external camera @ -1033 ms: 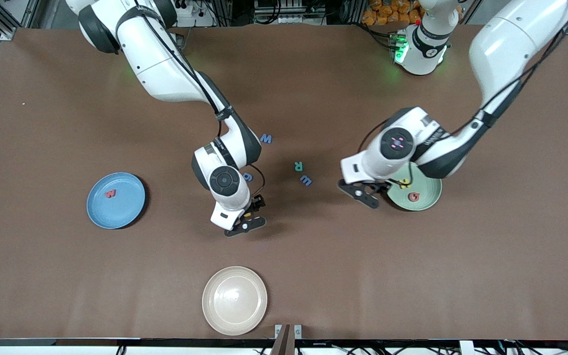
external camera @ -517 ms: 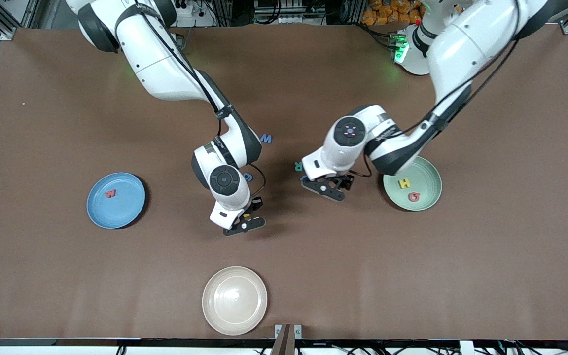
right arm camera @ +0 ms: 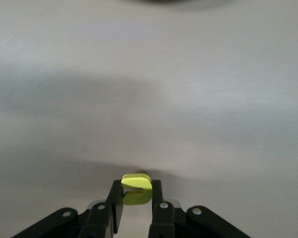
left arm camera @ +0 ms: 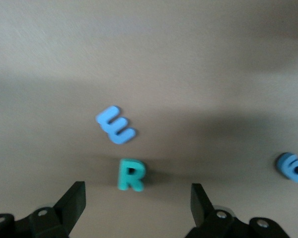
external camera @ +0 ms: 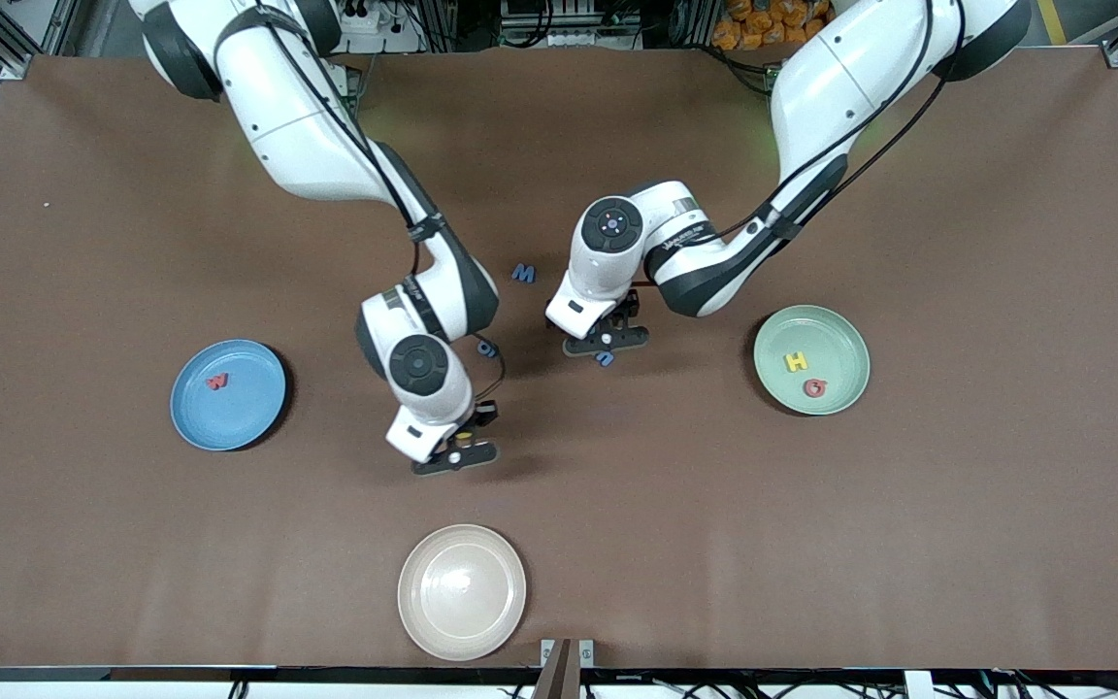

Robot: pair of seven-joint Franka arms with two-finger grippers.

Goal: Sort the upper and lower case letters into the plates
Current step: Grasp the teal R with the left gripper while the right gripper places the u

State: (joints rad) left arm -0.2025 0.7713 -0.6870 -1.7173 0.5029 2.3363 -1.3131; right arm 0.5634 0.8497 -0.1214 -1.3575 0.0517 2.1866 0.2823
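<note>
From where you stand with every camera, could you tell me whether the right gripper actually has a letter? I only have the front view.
Observer: Yes. The right wrist view shows the right gripper shut on a yellow letter, pinched upright in its grip.
Operator: Thank you. What lies under the left gripper? The wrist hides it from me.
Observer: The left gripper is open over a teal R, which lies flat on the table, and the gripper is not touching it.
Operator: Is anything else close to that R?
Observer: A blue letter lies just beside the R without touching it. A rounded blue letter lies farther off.
</note>
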